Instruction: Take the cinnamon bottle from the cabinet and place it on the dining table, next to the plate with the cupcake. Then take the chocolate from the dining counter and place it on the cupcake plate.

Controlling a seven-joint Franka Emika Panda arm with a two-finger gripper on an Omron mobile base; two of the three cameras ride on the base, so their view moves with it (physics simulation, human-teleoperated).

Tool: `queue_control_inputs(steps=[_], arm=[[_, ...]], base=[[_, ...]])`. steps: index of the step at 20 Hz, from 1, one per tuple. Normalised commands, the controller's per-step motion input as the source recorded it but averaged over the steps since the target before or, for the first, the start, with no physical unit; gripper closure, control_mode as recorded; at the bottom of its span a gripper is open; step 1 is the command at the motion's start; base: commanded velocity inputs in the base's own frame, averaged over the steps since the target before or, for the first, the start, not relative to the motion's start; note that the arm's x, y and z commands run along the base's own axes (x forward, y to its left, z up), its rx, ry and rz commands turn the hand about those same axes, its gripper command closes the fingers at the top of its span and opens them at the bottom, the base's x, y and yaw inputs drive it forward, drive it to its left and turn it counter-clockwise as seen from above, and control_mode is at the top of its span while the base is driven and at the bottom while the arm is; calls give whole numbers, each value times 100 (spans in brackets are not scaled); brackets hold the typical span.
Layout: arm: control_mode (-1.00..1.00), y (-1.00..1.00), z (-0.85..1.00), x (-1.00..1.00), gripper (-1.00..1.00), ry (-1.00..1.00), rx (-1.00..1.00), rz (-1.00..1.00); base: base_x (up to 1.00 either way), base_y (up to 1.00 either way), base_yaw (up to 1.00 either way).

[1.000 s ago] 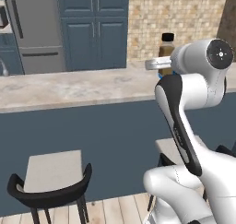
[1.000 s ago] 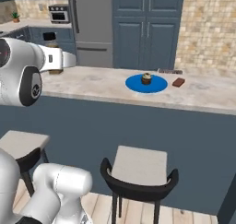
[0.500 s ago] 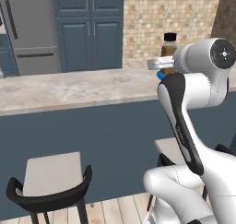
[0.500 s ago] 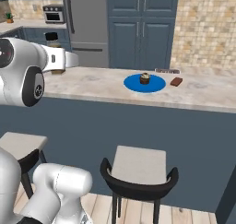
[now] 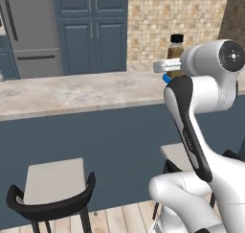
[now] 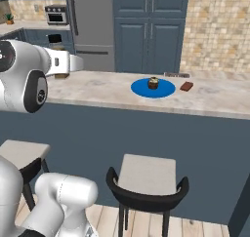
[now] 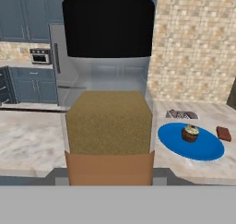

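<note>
i hold the clear cinnamon bottle with black cap [image 7: 109, 112] clenched in my fingers, upright above the marble desk [image 6: 97, 87]. the view has barely shifted since a second ago, so the base is not driving toward the round blue plate [image 6: 153, 88] with its cupcake [image 6: 153, 82].

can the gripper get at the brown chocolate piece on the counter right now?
Probably not: the jaws look occupied by the black-capped cinnamon bottle. The brown chocolate piece lies uncovered on the marble counter, just beyond the round blue cupcake plate, so the bottle must be set down first.
</note>
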Motion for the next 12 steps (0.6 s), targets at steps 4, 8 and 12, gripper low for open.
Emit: queue_control_inputs(steps=[4,8,12], arm=[[100,0,0,0,100,0,0,0],[100,0,0,0,100,0,0,0],[100,0,0,0,100,0,0,0]], base=[[0,0,0],[0,0,0],[0,0,0]])
